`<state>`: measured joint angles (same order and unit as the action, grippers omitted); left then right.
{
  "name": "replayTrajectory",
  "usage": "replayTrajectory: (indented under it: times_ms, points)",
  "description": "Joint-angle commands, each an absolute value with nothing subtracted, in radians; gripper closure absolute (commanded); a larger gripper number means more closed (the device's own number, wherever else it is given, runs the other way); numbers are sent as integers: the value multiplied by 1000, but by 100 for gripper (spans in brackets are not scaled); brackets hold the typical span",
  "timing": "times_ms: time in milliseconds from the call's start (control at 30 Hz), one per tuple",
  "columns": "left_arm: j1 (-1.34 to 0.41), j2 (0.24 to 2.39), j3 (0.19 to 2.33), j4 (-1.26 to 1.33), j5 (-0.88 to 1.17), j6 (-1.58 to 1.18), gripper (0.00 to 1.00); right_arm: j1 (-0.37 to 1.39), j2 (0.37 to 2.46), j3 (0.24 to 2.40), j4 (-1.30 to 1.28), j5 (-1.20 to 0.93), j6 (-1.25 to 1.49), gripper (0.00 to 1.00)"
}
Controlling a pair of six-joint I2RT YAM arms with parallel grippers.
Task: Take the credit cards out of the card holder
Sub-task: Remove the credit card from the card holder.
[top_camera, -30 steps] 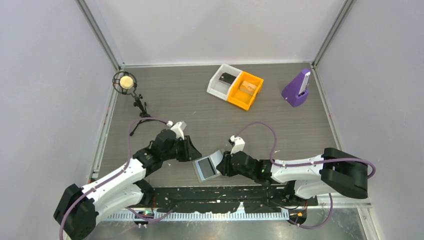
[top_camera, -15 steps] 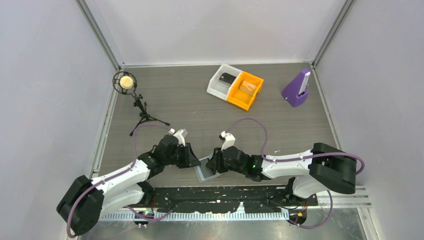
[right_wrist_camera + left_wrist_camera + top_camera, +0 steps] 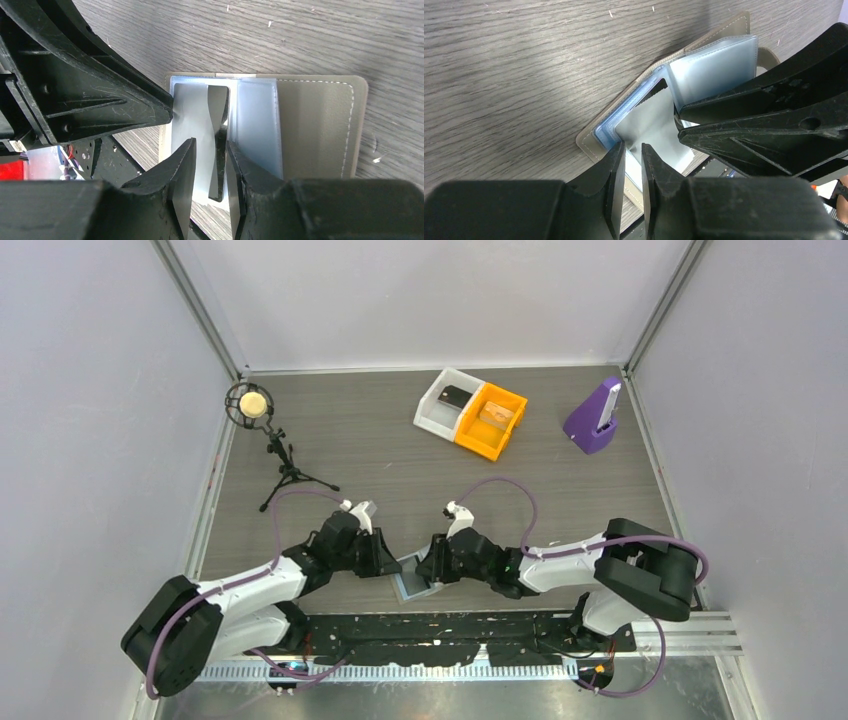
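Both arms stretch low and forward from their bases and meet at the middle of the near edge of the table (image 3: 380,450). The left gripper (image 3: 388,560) comes in from the left and the right gripper (image 3: 428,565) from the right, tips nearly facing each other.

The card holder (image 3: 408,582) lies open on the wood-grain top between them, just beside the near edge. Its grey-brown cover (image 3: 315,125) has pale stitching along the border and a small tab (image 3: 768,54) on one edge. Inside are light blue, translucent plastic sleeves with a notch cut in the top. One sleeve (image 3: 217,165) stands up from the stack, seen edge-on from the right wrist.

The right fingers (image 3: 182,170) straddle that raised sleeve with a narrow gap, and light shows between it and one finger, so the jaws are not clamped. The left fingers (image 3: 614,170) stand slightly apart at the holder's near corner, and I cannot tell whether they pinch anything.
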<state>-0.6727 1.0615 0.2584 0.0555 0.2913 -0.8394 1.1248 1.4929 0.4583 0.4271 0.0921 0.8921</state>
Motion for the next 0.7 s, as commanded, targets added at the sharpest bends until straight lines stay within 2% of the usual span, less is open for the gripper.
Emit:
replayTrajectory:
  times_ms: [0, 333, 667]
  points:
    - [-672, 1083, 244, 81, 283, -835, 80, 1107, 1507, 423, 505, 61, 894, 64]
    - [-673, 1097, 242, 76, 281, -832, 80, 1078, 1455, 375, 531, 43, 906, 61]
    - [-672, 1085, 242, 64, 275, -826, 80, 1075, 1438, 374, 520, 52, 899, 69]
